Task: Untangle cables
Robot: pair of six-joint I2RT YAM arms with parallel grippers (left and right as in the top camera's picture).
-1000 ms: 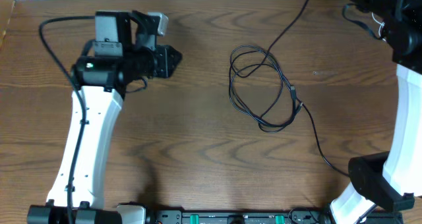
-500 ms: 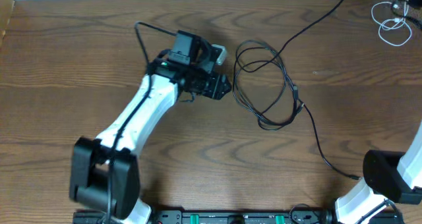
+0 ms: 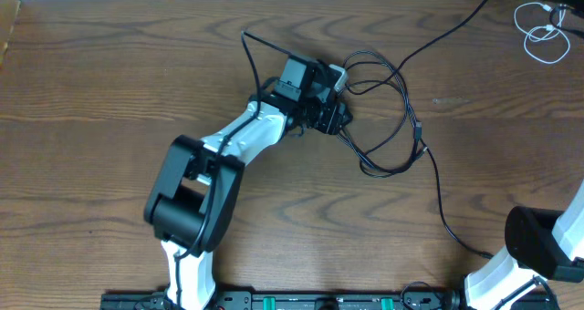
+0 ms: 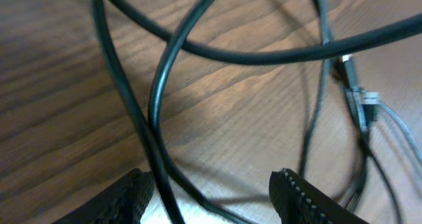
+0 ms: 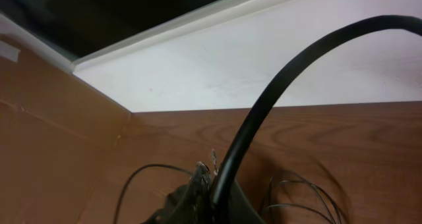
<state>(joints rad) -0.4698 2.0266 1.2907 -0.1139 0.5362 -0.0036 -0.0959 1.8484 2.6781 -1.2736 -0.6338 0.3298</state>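
Left end effector (image 4: 211,201) low over the tabletop (image 3: 73,118), near the middle, jaws apart, gripping nothing. Black cable (image 4: 264,55) lies there in crossing loops, two strands running between my fingertips (image 4: 132,197).

Risk: closing now may pinch both strands, and a pull would then cinch the loops instead of opening them. Its tail runs toward the near right edge and could drag.

White cable (image 3: 540,32) coiled at the far right corner, well apart.

Right end effector: jaws shut.

Count: two cables, one black, one white.
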